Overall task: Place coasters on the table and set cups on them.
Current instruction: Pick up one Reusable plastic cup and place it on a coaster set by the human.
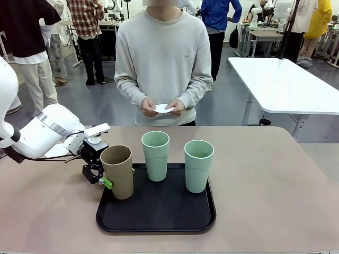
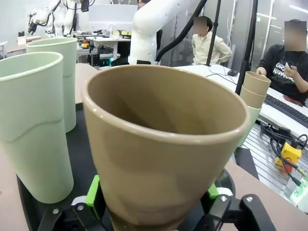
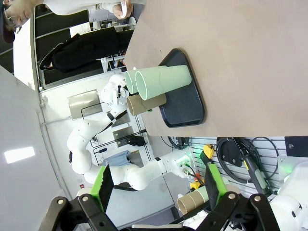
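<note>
The table's (image 1: 275, 180) right half lies bare, open from its right edge and near right corner. The black tray (image 1: 159, 222) sits by the near edge, left of middle, and its front half is free. 3 cups block the rest. The brown cup (image 1: 117, 172) stands at the tray's left edge with the left gripper (image 1: 109, 182) straddling its base. The middle green cup (image 1: 155, 156) and the right green cup (image 1: 198, 165) stand apart with narrow gaps. A bare strip runs along the far edge, below the person's hands (image 1: 150, 107).
</note>
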